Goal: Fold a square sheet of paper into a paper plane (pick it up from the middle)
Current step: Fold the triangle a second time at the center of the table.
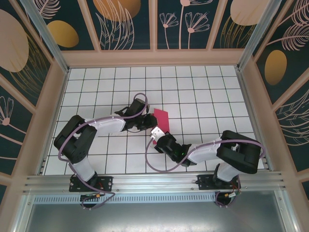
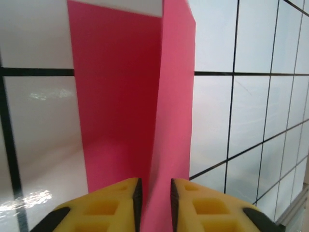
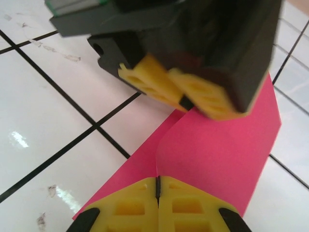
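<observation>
- Red-pink square sheet of paper point(image 1: 162, 117) sits mid-tabletop point(image 1: 203, 96), between the two arms.
- Sheet is partly folded. In the left wrist view point(image 2: 120, 96), one flap lies flat on the tiles & the other stands up along a lengthwise crease.
- L end effector point(image 1: 149, 123) point(image 2: 156, 193): yellow pads point(image 2: 111, 203) slightly apart w/ a narrow gap. The upright flap runs thru that gap; can't tell if the pads touch it.
- R end effector point(image 1: 154, 137) point(image 3: 158, 186): pads point(image 3: 130, 205) pressed together, pinching the sheet's near edge point(image 3: 217, 150) at the seam.
- The two end effectors face each other, close together at the sheet's near-left side. In the right wrist view, L end effector point(image 3: 181, 99) is low over the paper.
- Tabletop is white glossy tiles w/ black grid lines.
</observation>
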Robot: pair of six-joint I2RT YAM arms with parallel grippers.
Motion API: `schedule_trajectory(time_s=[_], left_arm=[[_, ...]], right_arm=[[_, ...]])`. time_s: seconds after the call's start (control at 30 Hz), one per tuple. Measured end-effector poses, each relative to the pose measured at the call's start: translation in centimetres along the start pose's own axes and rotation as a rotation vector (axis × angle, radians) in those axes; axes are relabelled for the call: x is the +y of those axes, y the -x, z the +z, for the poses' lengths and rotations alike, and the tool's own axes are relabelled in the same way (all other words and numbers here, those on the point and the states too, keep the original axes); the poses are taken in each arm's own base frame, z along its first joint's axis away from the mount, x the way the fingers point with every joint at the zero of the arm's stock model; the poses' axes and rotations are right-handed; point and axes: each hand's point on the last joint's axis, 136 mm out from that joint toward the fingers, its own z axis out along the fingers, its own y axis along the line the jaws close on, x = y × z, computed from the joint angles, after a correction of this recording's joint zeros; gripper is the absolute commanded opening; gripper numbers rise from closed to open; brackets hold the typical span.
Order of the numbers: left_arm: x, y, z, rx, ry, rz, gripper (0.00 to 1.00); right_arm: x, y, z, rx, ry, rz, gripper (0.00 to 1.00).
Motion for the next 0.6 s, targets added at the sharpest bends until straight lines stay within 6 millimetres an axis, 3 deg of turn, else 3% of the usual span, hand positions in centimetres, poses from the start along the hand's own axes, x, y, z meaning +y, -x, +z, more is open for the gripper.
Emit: schedule_trajectory(time_s=[0.1, 0.2, 0.27, 0.47, 0.6], left_arm=[[0.1, 0.6, -0.8, -0.037, 0.025, 0.011, 0.51], [-0.4, 1.3, -2.3, -0.087, 0.033, 0.027, 0.54], [-1.0, 2.1, -3.6, -0.140, 0.028, 0.036, 0.61], [-1.5, 3.0, -7.8, -0.283, 0.013, 0.056, 0.61], [-1.1, 2.6, -8.1, -0.293, 0.006, 0.073, 0.58]], right_arm=[[-0.3, 0.2, -0.1, 0.008, 0.036, 0.085, 0.00], [-0.4, 0.7, -0.2, 0.007, 0.083, 0.185, 0.00], [-0.2, 0.8, -0.3, 0.020, 0.127, 0.254, 0.00], [0.9, 1.9, -0.5, 0.051, 0.286, 0.478, 0.00], [1.4, 2.2, -0.6, 0.086, 0.377, 0.616, 0.00]])
